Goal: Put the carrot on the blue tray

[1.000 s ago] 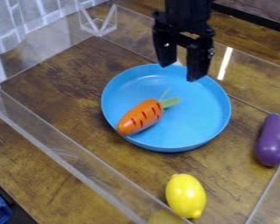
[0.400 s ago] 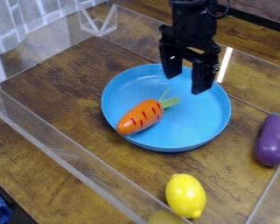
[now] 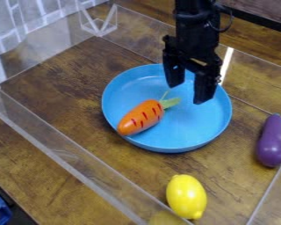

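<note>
Surface: dark brown wooden tabletop (image 3: pixel 61 97), visible grain, some glare patches. Clear acrylic walls (image 3: pixel 61 145) fence the work area: one low panel runs along the near-left edge, more clear panels stand at the far left corner. Room beyond is barely in view; a dark strip at top right, nothing readable.

Landmark is the blue tray (image 3: pixel 207 132): round, bright blue, smooth glossy plastic, low raised rim, sitting flat near mid-table.

The carrot (image 3: pixel 143 116) lies on its side inside the tray, left of the tray's centre, resting on the tray floor. Stubby orange body with distinct dark red stripes, matte plastic look, pale green leafy top (image 3: pixel 171 99) pointing toward the tray's far-right side.

The gripper (image 3: pixel 191 84) is black, hard-edged, pointing straight down over the far part of the tray, just beyond the carrot's green top. Jaws spread wide, nothing between them. Whether a fingertip touches the leaves or the tray can't be told from this angle.

Right of the tray, off it: purple eggplant (image 3: pixel 270 141), smooth, glossy, pear-ish, lying near the right frame edge, close to the rim but apart.

In front of the tray, toward the camera: yellow lemon (image 3: pixel 186 195), oval, slightly dimpled skin, well clear of the rim.
</note>
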Robot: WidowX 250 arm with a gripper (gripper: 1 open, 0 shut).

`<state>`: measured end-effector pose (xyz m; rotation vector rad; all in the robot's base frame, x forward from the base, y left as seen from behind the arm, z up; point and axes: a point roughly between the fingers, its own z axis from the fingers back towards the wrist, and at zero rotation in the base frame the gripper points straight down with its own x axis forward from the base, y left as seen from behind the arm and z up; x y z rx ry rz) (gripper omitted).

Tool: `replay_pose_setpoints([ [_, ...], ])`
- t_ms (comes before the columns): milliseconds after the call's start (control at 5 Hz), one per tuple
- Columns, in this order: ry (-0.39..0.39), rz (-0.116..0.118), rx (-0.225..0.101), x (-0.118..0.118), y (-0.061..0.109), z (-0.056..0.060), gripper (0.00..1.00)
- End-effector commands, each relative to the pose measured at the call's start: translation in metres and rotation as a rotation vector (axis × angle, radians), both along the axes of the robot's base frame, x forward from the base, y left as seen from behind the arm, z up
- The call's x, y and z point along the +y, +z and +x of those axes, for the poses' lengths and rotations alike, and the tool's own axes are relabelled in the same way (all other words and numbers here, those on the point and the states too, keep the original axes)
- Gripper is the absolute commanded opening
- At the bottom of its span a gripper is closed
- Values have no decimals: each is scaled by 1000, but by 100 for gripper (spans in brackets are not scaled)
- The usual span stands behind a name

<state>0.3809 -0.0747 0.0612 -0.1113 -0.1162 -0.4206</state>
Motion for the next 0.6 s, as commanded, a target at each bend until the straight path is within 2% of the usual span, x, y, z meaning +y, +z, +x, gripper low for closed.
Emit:
replay_pose_setpoints([
  [0, -29, -2, -70, -9, 16, 7, 100],
  [400, -33, 4, -70, -10, 3, 12, 100],
])
